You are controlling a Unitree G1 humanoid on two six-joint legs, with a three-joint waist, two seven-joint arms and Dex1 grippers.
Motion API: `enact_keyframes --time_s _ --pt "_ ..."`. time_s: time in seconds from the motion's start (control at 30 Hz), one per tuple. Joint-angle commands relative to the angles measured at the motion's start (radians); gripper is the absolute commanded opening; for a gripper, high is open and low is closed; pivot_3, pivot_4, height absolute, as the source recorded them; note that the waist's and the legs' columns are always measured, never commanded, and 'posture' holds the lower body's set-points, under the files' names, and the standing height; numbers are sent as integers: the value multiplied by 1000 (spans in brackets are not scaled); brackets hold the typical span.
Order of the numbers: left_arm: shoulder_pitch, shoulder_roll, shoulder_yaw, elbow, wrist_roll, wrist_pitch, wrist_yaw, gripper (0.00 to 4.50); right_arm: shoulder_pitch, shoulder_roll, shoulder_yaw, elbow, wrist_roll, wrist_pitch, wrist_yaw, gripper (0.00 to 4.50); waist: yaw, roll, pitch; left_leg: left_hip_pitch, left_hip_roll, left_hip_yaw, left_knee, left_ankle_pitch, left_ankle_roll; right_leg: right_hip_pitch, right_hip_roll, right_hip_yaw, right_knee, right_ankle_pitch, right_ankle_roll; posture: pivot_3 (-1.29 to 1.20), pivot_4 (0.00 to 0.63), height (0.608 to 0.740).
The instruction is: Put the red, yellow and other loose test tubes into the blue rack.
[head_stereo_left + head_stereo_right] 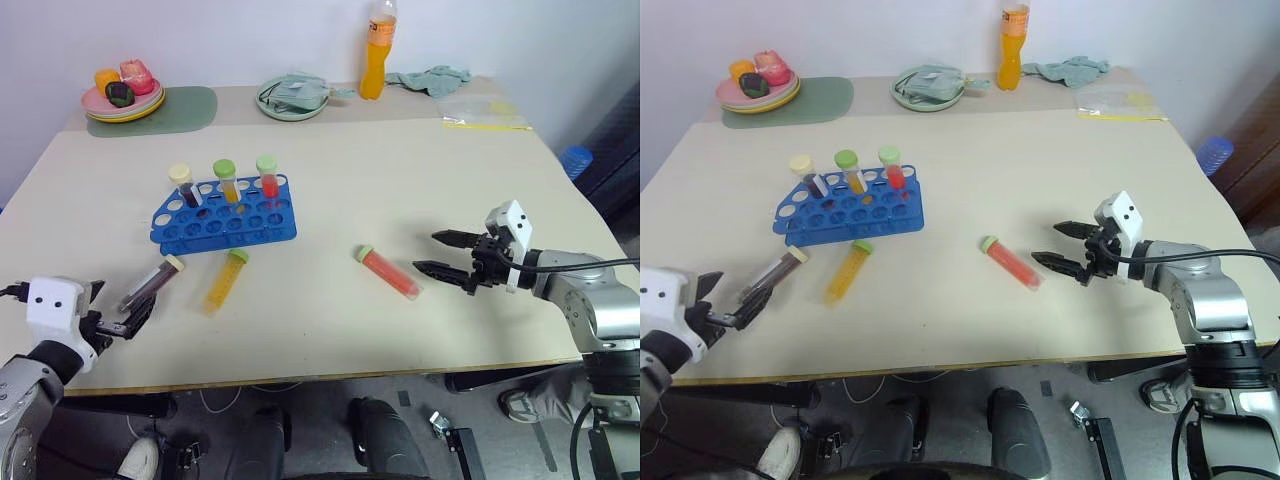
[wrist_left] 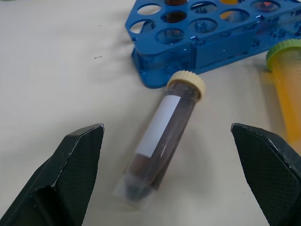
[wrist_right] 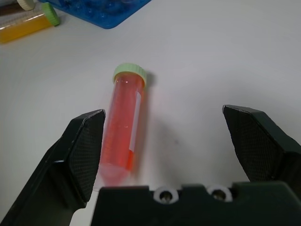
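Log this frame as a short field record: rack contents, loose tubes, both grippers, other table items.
rack: blue rack on the table, three capped tubes upright in its back row
loose tubes: maroon tube, yellow tube, red tube, all lying flat
left gripper: open, maroon tube between its fingers, no contact
right gripper: open, red tube beside one finger
other items: orange bottle, green plate, stacked plates

We seem to be in a lab-like test room: blue rack [image 1: 226, 215] mid-desk [image 1: 420, 190], plain wall at twelve o'clock.
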Motion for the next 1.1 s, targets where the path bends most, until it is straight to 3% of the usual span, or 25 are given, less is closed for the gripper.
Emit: enact_keyframes --time_s 0.03,0.43,0.6,0.67,0.73,0.83,0.97,1.1 --pt "-5 -3 -6 -35 7 -2 17 4484 -2 5 -14 -41 15 -4 -12 4401 1 0 0 0 0 0 0 0 0 0 0 0 0 0 0 0 150 740" --pt "-45 -7 -94 -85 -10 -17 4 4484 -81 66 -3 -111 24 129 -152 4401 16 0 0 0 0 0 1 0 0 1 0 0 0 0 1 0 150 740" --pt "-126 -1 -263 -120 3 -9 -25 4484 -166 7 56 -241 46 413 -214 4401 17 0 0 0 0 0 2 0 0 1 0 0 0 0 0 0 150 740" --pt "-158 -7 -340 -127 10 -4 -33 4484 -237 -8 92 -290 90 621 -242 4401 15 1 0 0 0 0 2 0 0 1 0 0 0 0 1 0 150 740" --pt "-192 -18 -423 -128 22 -9 -40 4484 -324 3 153 -308 101 854 -300 4401 12 1 0 0 0 0 1 0 0 1 0 0 0 1 0 0 150 740" --pt "-231 -38 -563 -111 71 -34 -50 4484 -432 43 250 -305 64 1015 -392 4401 15 1 0 0 0 -1 2 0 0 0 0 0 1 1 0 0 150 740" --pt "-254 -49 -710 -95 146 -79 -71 4484 -574 72 365 -190 106 1078 -449 4401 15 2 0 -1 -1 0 2 0 0 -1 0 0 0 1 0 0 150 740" --pt "-258 -65 -777 -106 172 -100 -79 4484 -658 100 466 -86 129 1078 -502 4401 15 1 0 -1 -1 0 2 0 1 -1 0 0 0 1 0 0 150 740"
